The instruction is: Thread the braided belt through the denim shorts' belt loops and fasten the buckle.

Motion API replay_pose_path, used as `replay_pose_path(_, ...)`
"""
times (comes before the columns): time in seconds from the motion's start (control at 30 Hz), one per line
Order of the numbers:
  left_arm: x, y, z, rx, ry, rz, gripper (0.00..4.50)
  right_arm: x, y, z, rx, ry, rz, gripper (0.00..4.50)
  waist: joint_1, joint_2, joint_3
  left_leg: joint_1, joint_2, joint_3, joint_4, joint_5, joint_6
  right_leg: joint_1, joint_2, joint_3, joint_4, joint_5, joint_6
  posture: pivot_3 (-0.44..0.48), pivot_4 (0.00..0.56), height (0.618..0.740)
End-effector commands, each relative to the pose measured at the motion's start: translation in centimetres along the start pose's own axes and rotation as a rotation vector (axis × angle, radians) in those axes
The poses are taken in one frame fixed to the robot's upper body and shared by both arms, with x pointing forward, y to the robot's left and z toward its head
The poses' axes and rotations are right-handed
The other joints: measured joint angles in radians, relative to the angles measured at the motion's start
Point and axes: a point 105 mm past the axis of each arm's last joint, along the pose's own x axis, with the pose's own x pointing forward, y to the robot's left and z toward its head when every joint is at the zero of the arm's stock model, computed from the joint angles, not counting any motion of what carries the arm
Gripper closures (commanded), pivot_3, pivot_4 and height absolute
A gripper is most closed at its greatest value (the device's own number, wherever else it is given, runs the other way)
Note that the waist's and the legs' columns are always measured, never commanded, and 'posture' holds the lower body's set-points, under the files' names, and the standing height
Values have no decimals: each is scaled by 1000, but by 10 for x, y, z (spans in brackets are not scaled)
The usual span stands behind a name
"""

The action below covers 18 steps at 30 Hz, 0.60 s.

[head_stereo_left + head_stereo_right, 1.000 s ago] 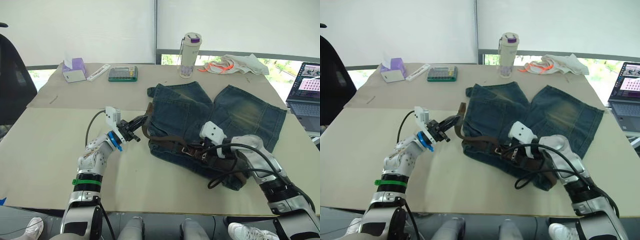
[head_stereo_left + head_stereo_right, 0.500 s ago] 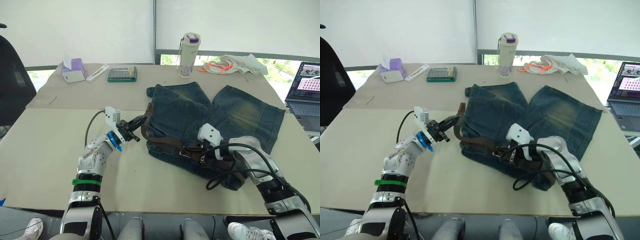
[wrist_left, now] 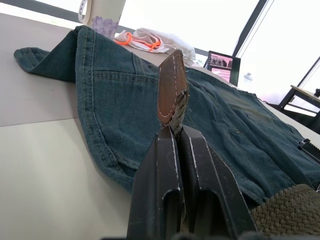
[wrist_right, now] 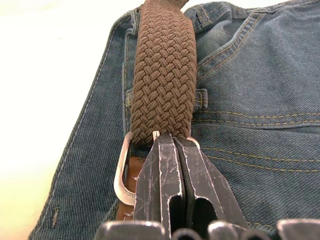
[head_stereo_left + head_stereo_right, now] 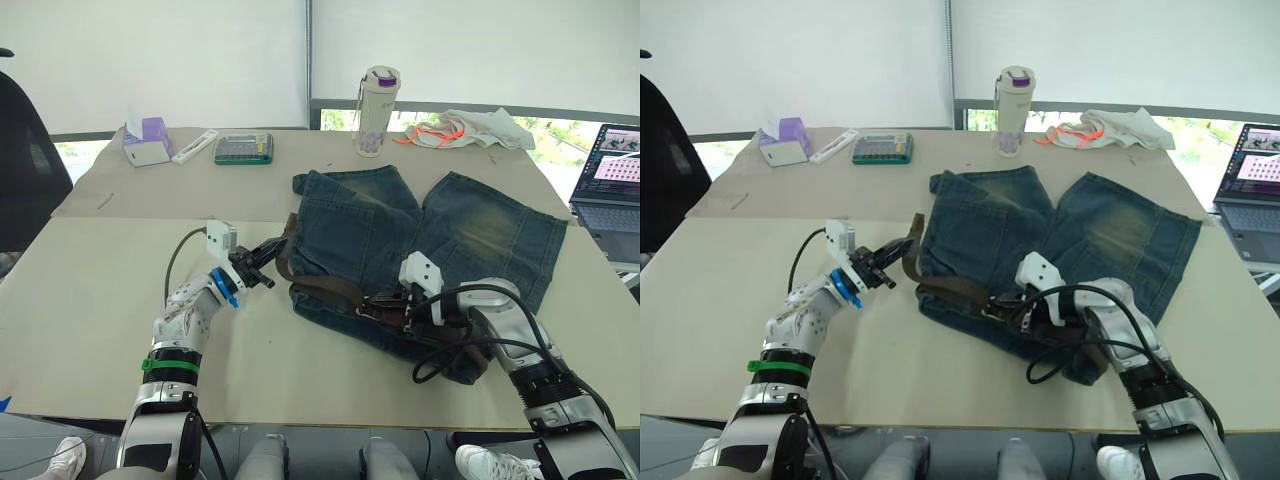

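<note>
Brown braided belt (image 5: 330,291) ran left-right along the denim shorts (image 5: 440,235) waistband, tip in the clamped left hand (image 5: 262,272), buckle (image 4: 123,171) in the clamped right hand (image 5: 392,306); open desk (image 5: 90,290) lay leftward.

We can't read any text: the laptop (image 5: 607,178) screen, calculator (image 5: 243,149) keys and bottle (image 5: 377,110) print are too small.

Coarse woven braided belt (image 4: 162,85), matt brown, ending in a smooth leather-like tip (image 3: 171,90). Silver buckle (image 4: 123,172) shines like polished metal. Denim shorts (image 4: 250,100) are rough stitched cloth. The right hand (image 4: 175,150) has scuffed black fingers (image 4: 162,175); the surface (image 5: 90,300) is matt beige.
</note>
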Motion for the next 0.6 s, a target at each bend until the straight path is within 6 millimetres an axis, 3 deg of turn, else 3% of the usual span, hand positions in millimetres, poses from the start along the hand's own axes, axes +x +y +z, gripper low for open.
replay_pose_path(0.03, 5, -3, 13, 42, -29, -25, 4500, 0, -2, -2, -5, -14, -27, 4450, -1, 0, 0, 0, 0, 0, 0, 0, 0, 0, 0, 0, 0, 0, 0, 0, 150, 740)
replay_pose_path(0.23, 6, -4, 12, 40, -28, -30, 4500, -23, -12, 21, 24, -128, -89, 4450, 3, 0, 0, 0, 0, 0, 0, 0, 0, 0, 0, 0, 0, 0, 0, 0, 150, 740)
replay_pose_path(0.37, 8, -5, 12, 40, -27, -37, 4500, -31, -10, 19, 16, -118, -95, 4450, 2, 0, 0, 0, 0, 0, 0, 0, 0, 0, 0, 0, 0, 0, 0, 0, 150, 740)
replay_pose_path(0.6, 11, -7, 11, 39, -27, -48, 4500, -20, 0, 15, 23, -116, -50, 4450, 0, 0, 0, 0, 0, 0, 0, 0, 0, 0, 0, 0, 1, 0, 0, 0, 150, 740)
